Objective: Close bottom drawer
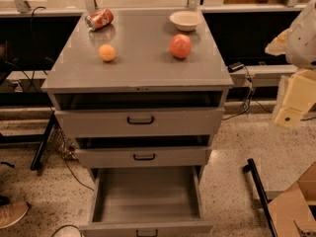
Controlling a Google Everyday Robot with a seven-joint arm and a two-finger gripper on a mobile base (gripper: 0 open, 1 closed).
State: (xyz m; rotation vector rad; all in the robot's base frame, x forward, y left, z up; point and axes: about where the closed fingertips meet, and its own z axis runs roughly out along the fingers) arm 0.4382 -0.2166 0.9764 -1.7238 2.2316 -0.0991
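Note:
The bottom drawer (113, 227) of the grey cabinet (138, 75) is pulled far out toward me. Its long grey tray is empty, and its shallow front with a small black handle (147, 232) sits at the lower edge of the view. The middle drawer (143, 157) and the tall-fronted top drawer (140, 121) each stand slightly out. My gripper (289, 113), on the cream-coloured arm, hangs at the far right edge. It is higher than the cabinet top, well to the right of the cabinet, and touches nothing.
On the cabinet top are a tipped red can (98, 19), an orange (107, 53), a red apple (180, 46) and a white bowl (185, 20). A cardboard box (296, 206) and a black bar (256, 181) stand on the floor at the right. A shoe (12, 214) shows at the lower left.

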